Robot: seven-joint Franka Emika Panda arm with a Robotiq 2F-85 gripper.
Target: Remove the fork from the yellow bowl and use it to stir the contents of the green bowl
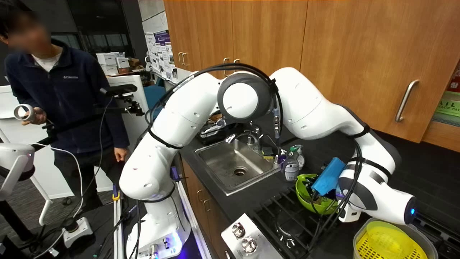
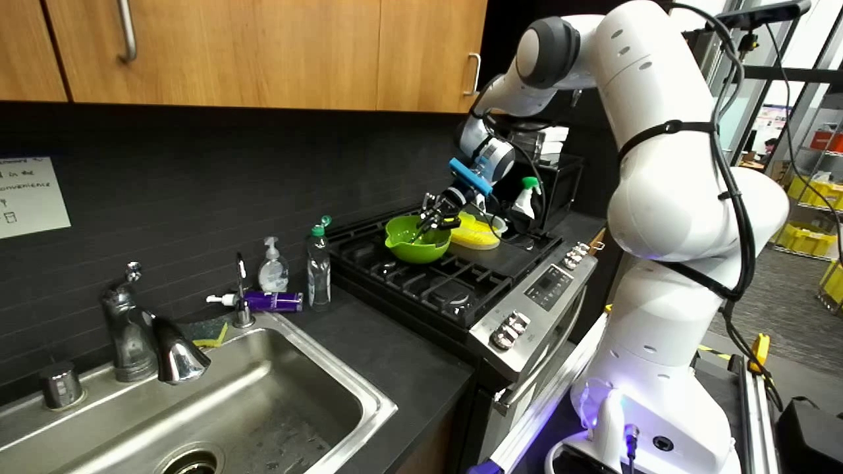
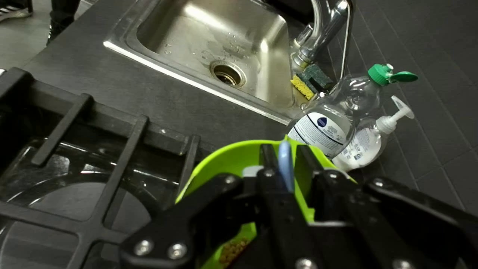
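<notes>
Pinching one slim blue thing, apparently the fork [image 3: 286, 170], the claw [image 3: 286, 149] hangs over one green bowl [image 2: 421, 253], two jaws close together; the tines are hard to make out. Brown bits [image 3: 233, 251], partly hidden by the claw, show in that bowl. Nearby, one yellow bowl [image 1: 368, 248] sits in one pale tub [image 1: 429, 238], both cut off at the lower edge of an exterior view. Three bottles [image 2: 319, 273] are near the sink [image 2: 296, 375], one lying down.
</notes>
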